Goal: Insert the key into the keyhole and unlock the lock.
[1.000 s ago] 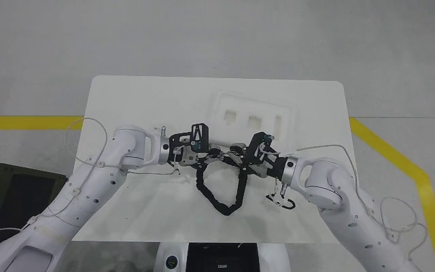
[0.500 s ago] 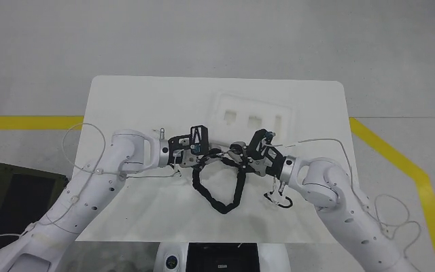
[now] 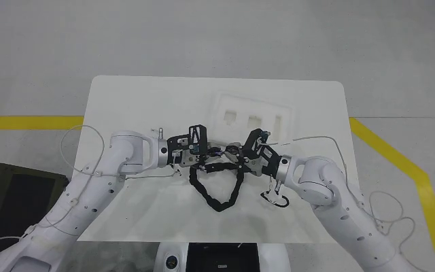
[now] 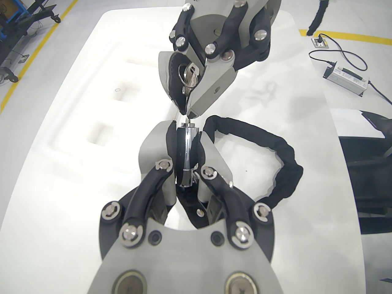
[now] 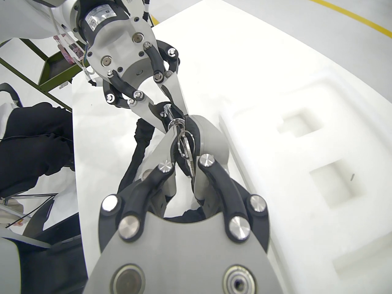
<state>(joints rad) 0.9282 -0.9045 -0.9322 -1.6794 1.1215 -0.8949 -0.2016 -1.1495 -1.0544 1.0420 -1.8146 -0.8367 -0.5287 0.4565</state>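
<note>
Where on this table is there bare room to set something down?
The table is bare at its far-left corner, beside the foam tray, and at far right between tray and table edge. The middle is crowded: left claw on the lock, right claw on the key, chain looped alongside.

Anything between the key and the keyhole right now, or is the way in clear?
Nothing visible blocks it. The key, held in the right end effector, sits tip-on at the end of the lock clamped in the left end effector. The chain loops off to the side. How deep the tip sits cannot be told.
</note>
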